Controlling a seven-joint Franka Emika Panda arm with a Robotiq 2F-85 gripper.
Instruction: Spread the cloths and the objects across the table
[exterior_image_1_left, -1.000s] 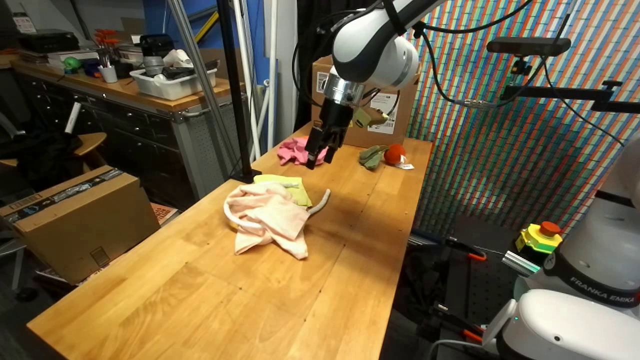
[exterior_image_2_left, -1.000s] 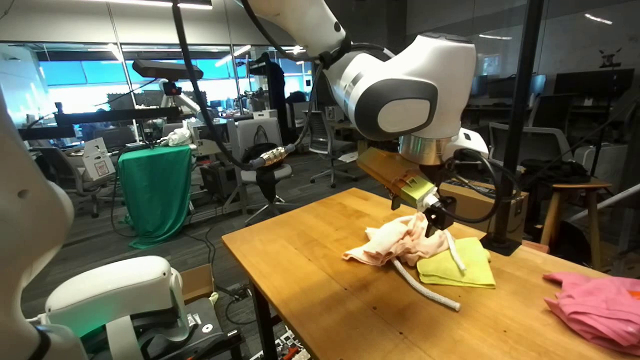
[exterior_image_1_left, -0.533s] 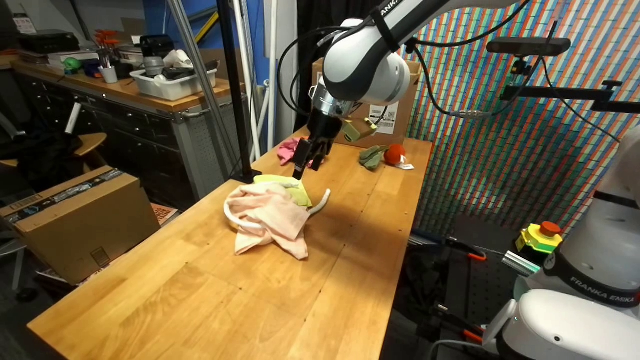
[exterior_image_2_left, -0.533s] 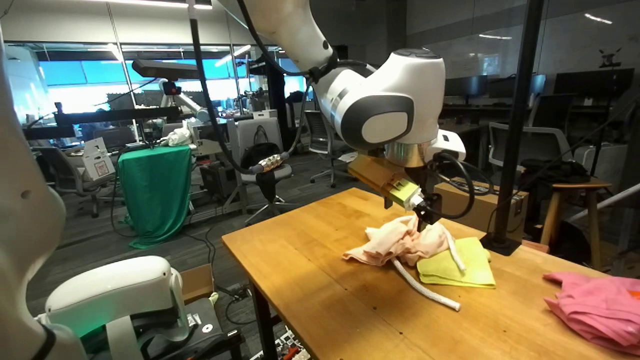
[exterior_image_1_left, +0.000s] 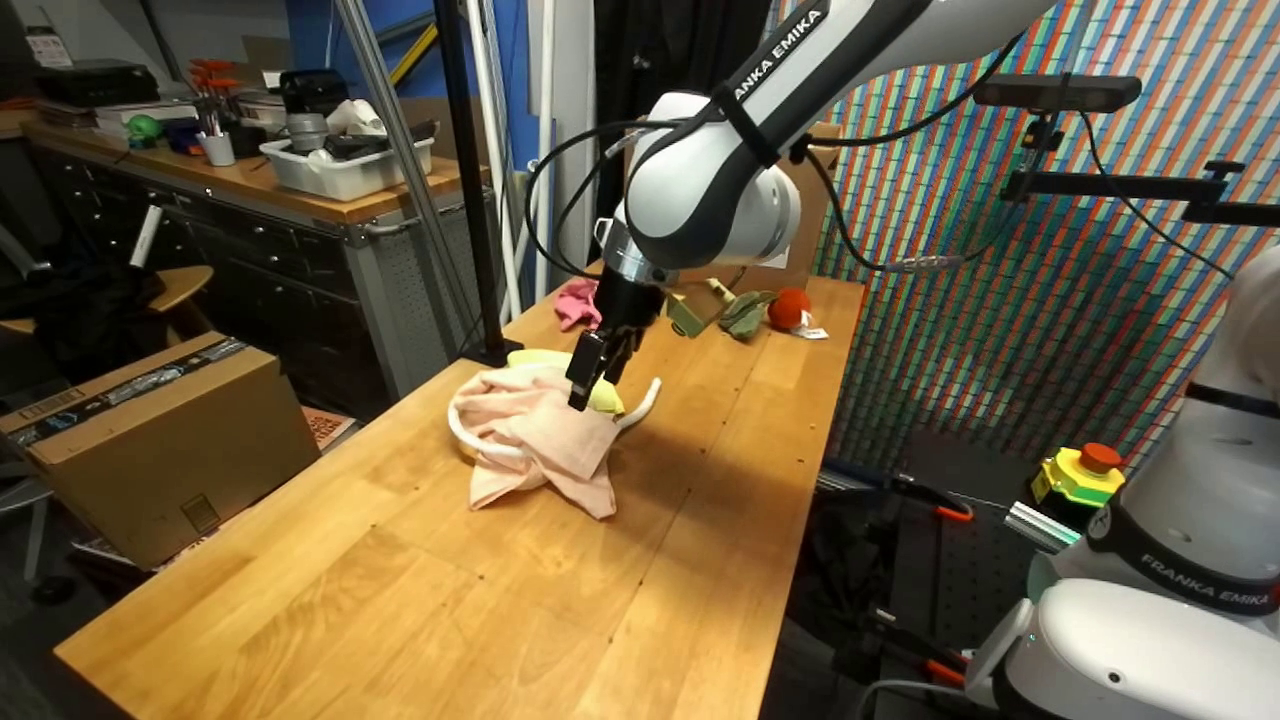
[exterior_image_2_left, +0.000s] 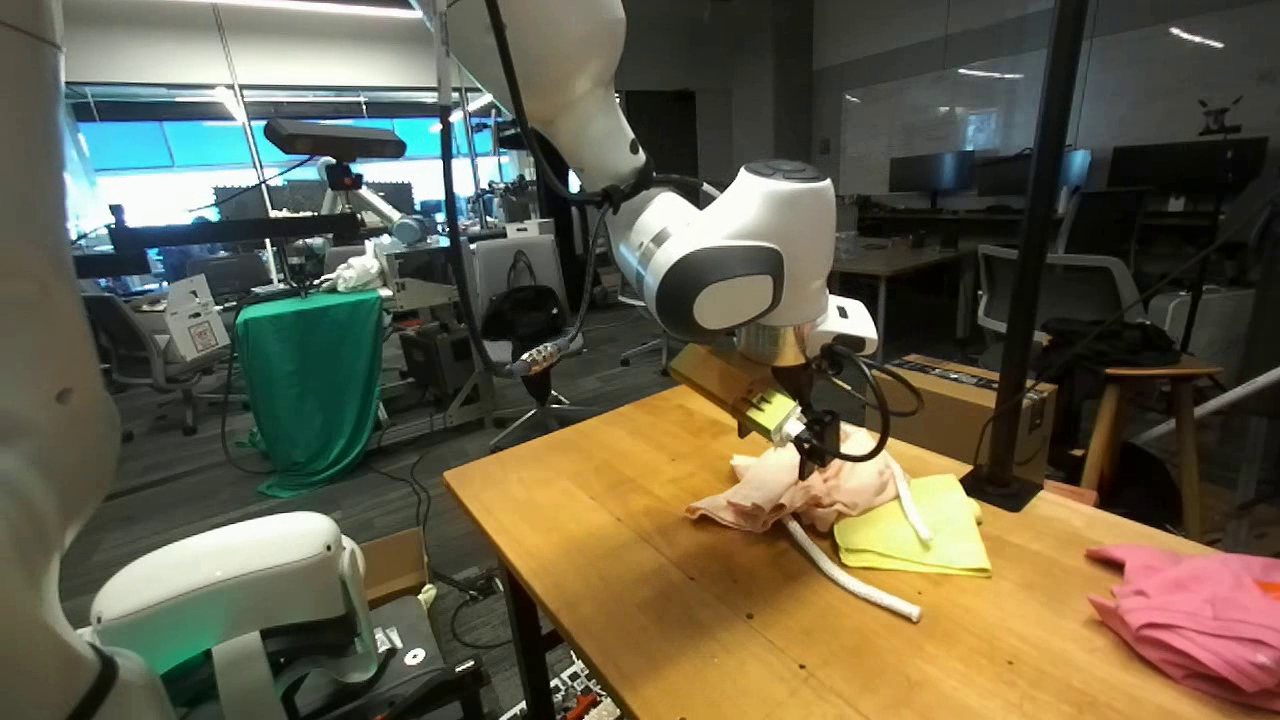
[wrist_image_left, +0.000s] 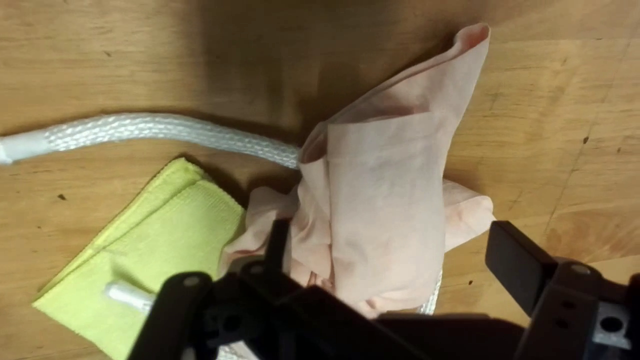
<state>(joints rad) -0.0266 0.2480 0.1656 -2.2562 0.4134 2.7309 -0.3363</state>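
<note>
Your gripper (wrist_image_left: 389, 227) hangs over the peach cloth (wrist_image_left: 385, 190), jaws spread wide; the white cord (wrist_image_left: 170, 127) pokes from beneath that cloth, the yellow-green cloth (wrist_image_left: 170, 240) beside it.

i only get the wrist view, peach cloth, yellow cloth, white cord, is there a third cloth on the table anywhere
Observer: Yes, in both exterior views a pink cloth lies crumpled on the table, apart from the yellow cloth.
Operator: any small stuff out of my view
Observer: A red and green item lies in front of a large cardboard box, in an exterior view.
Operator: anything tall by the yellow cloth
Observer: Yes, a black pole stands upright at the table's edge, close by it.
</note>
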